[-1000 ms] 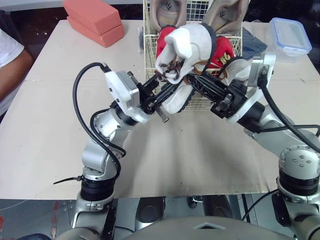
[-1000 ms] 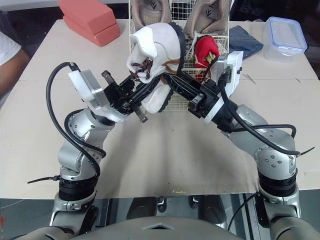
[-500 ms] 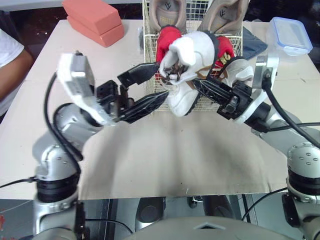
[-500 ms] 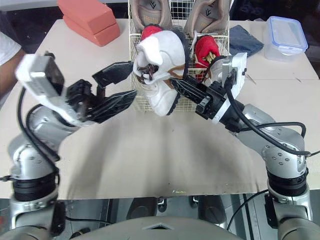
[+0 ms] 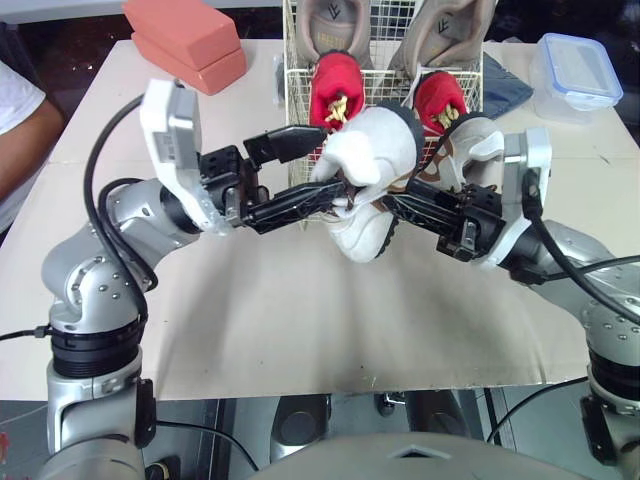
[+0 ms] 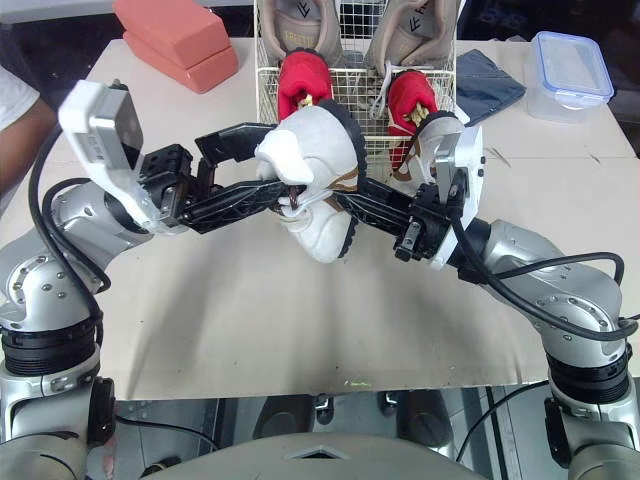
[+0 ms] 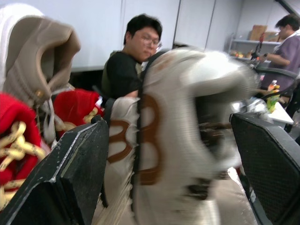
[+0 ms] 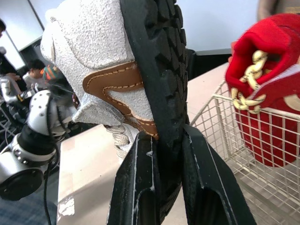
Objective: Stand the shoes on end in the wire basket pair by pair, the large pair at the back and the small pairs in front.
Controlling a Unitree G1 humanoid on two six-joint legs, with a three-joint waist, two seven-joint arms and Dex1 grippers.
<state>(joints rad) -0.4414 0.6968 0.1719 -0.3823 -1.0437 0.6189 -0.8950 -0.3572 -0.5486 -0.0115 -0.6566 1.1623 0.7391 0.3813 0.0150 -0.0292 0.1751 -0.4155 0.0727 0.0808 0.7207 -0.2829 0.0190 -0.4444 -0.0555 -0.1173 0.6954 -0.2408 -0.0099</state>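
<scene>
A white shoe [image 5: 365, 180] with a brown trim and a black sole hangs above the table, just in front of the wire basket [image 5: 290, 80]. My right gripper [image 8: 166, 140] is shut on the edge of its sole. My left gripper [image 5: 330, 165] is open, one finger on each side of the shoe's upper [image 7: 178, 140]. In the basket, two large beige shoes [image 5: 335, 20] stand at the back and two small red shoes [image 5: 335, 90] in front of them. Another white shoe [image 5: 478, 140] shows at the basket's front right, partly hidden by my right arm.
Two pink blocks [image 5: 185, 40] lie at the table's back left. A clear box with a blue lid [image 5: 578, 75] and a blue cloth [image 5: 505, 85] sit at the back right. A person's arm [image 5: 20, 120] rests at the left edge.
My left gripper opened and let go of the shoe, swung out to the left, then came back around it. The right gripper brought the shoe lower, uncovering the red shoes.
</scene>
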